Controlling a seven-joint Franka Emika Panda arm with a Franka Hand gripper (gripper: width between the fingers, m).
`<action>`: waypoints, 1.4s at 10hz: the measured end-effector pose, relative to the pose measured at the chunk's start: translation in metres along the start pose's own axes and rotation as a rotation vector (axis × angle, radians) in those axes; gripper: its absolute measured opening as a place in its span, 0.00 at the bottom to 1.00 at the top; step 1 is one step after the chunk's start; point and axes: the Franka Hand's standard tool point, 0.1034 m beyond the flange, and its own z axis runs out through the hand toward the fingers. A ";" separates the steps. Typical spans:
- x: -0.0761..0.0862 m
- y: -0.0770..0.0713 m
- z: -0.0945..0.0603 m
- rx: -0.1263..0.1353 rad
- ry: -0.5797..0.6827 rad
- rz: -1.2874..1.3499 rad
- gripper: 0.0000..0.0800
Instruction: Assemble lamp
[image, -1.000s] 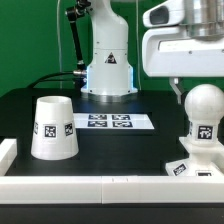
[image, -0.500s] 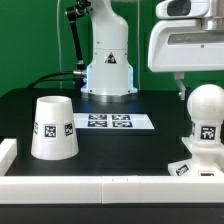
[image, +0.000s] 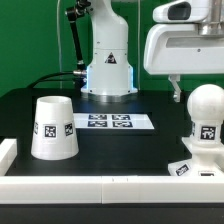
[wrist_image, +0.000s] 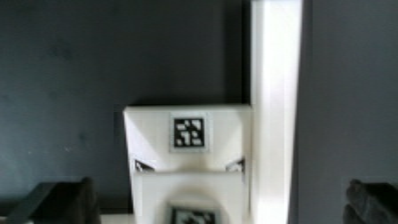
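The lamp shows as three matte white pieces, each carrying black-and-white square tags. One shade (image: 53, 127), tapered like an upturned bucket with its narrow end up, stands on the black counter (image: 120, 148) at about nine o'clock in the exterior view, tags on its side. One bulb (image: 204, 118), round-headed on a narrower neck with a tag there, stands upright at about three o'clock. It sits on the one base (image: 198, 165), a low sloped block at roughly four o'clock, tags on its slanted faces. In the wrist view the base (wrist_image: 187, 160) appears as a square sloped block with three tags, two of them partly hidden, touching a long white rail (wrist_image: 276, 100).

One marker board (image: 108, 122) lies flat near the centre of the counter, between shade and bulb, well apart from both.

The fingers (image: 177, 90) hang beside the bulb at about two o'clock, two short tips (image: 171, 83) pointing down, spread apart and holding nothing. In the wrist view the two dark fingers (wrist_image: 54, 198) show at opposite edges, wide apart.

A white wall (image: 90, 192) runs along the counter's near edge at six o'clock.
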 end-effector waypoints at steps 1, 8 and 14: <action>-0.008 0.020 0.002 -0.005 0.001 -0.031 0.87; -0.011 0.065 0.002 -0.013 -0.002 -0.010 0.87; -0.047 0.166 -0.007 -0.034 -0.029 -0.026 0.87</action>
